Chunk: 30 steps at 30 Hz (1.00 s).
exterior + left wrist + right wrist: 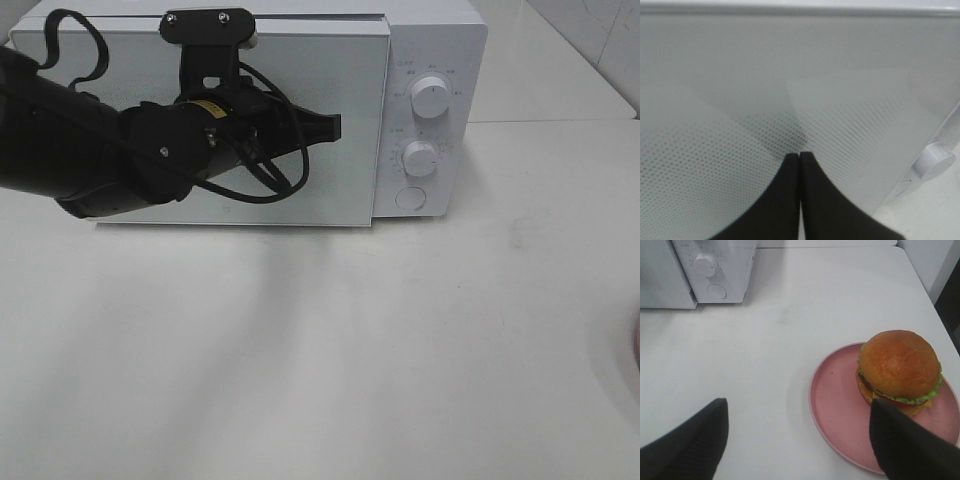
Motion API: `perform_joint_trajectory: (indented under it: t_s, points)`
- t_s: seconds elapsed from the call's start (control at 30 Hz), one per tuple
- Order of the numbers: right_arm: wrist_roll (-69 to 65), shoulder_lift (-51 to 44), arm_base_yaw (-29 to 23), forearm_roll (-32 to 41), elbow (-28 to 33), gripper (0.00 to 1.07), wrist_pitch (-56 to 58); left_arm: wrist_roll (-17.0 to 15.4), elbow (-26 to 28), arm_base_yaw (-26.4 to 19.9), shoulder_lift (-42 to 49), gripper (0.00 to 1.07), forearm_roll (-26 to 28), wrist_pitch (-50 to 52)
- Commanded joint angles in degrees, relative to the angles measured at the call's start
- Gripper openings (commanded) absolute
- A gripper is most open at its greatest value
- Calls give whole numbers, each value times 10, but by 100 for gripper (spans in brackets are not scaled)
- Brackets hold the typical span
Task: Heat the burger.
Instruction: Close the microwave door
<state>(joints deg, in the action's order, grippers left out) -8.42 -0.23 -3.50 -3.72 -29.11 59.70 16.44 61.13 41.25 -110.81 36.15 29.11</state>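
The burger [900, 371] sat on a pink plate [832, 405] at the lower right of the right wrist view, on the white desk [790, 340], well apart from the microwave [715, 270] at the upper left. The right gripper [799, 440] hung above the desk with its fingers [695, 440] wide apart, holding nothing. In the exterior view the left gripper [335, 127] reached across the slightly open microwave door [330, 190], its fingers [785, 200] pressed together close to the door's dotted glass.

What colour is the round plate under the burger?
Pink; the round plate under the golden-brown burger shows best in the right wrist view.
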Motion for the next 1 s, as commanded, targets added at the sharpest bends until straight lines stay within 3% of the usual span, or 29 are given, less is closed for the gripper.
perform_joint_trajectory:
  t_s: [0.03,0.4,0.63,0.7,0.83,1.0]
  points:
    - [3,-15,5,1,1,75,-2,7,29,-7,-10,0,21,44]
    - [3,-15,5,1,1,75,-2,18,109,-10,-50,0,38,34]
    - [3,-15,5,1,1,75,-2,42,111,-3,-45,0,34,-3]
    - [3,-15,5,1,1,75,-2,75,87,11,-23,0,35,-54]
    - [3,-15,5,1,1,75,-2,75,52,23,7,0,36,-77]
    - [3,-15,5,1,1,75,-2,76,-37,33,77,0,45,-133]
